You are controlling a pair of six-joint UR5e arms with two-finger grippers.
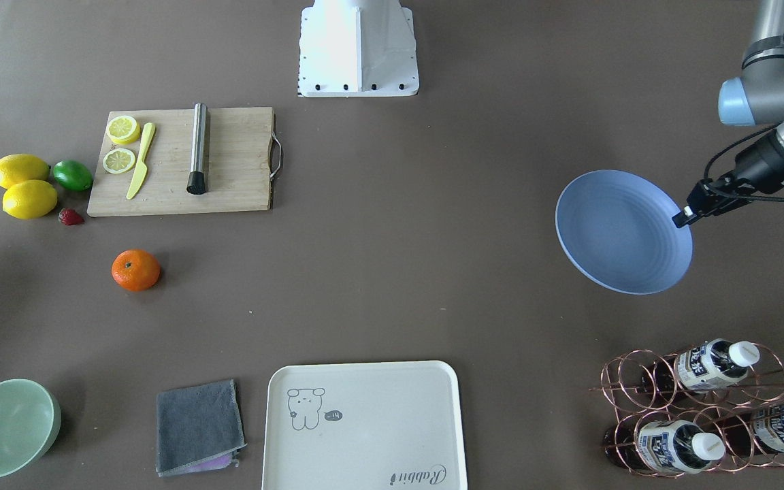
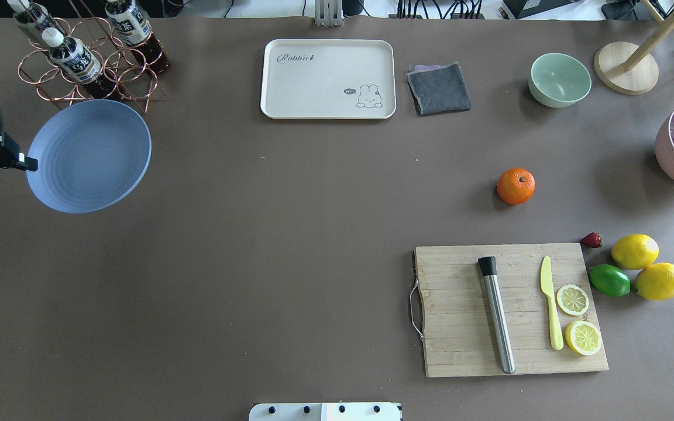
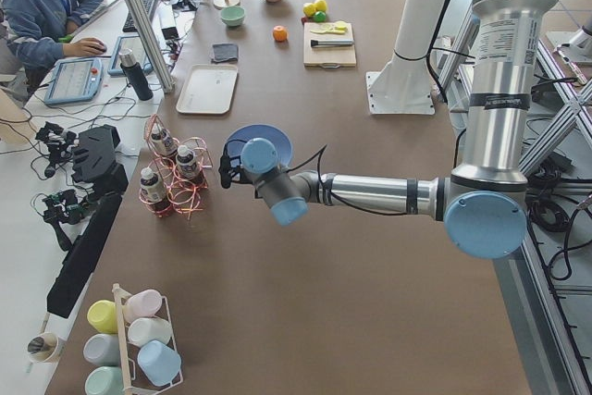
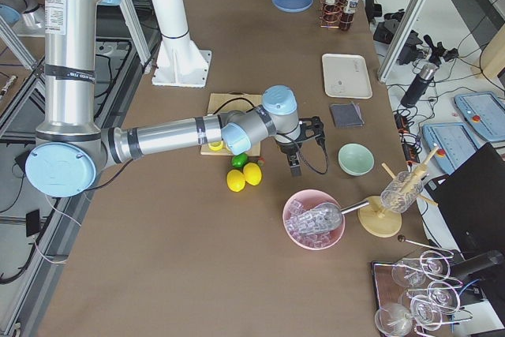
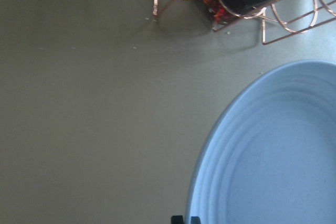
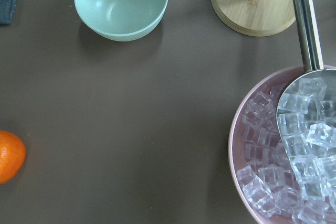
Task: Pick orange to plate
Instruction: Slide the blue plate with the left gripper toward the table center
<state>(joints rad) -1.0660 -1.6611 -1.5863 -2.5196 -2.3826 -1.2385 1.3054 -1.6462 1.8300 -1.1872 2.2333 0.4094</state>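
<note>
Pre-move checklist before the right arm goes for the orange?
1. orange lying free, nothing against it: ok.
2. plate empty: ok.
3. left gripper with its fingers on the plate's rim: ok.
4. right gripper open: cannot tell.
5. right gripper above the orange: not ok. It hangs by the ice bowl, and the orange shows only at the edge of its wrist view.

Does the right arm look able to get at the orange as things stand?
Probably yes. The orange lies alone on bare table, apart from the board and green bowl. The right gripper hangs nearby above the table, with nothing between them.
</note>
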